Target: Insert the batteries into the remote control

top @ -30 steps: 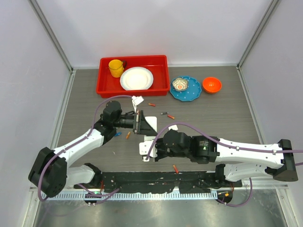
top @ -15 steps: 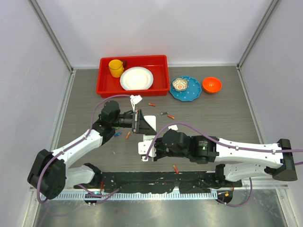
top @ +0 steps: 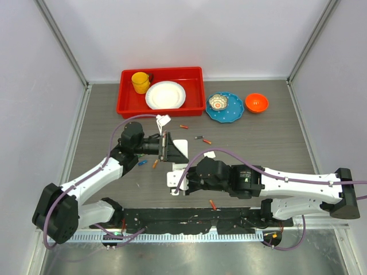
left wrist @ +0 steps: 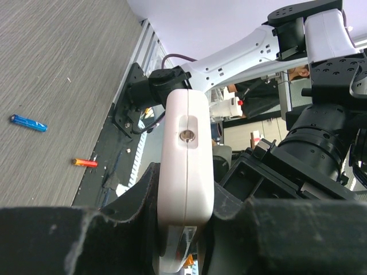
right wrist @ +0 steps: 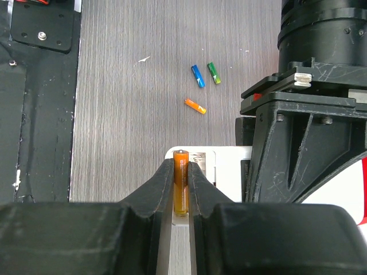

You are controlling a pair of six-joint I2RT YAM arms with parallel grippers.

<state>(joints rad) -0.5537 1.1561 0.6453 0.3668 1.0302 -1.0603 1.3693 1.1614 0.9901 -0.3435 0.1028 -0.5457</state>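
White remote (left wrist: 185, 154), edge-on, clamped in L fingers (left wrist: 139, 197), orange battery (right wrist: 180, 189) pinched btwn R fingers (right wrist: 156, 195)

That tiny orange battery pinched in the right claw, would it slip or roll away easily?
Probably slippery: the small orange cylindrical battery looks smooth and glossy in the right gripper. Dropped on the flat table, its round body would likely roll.
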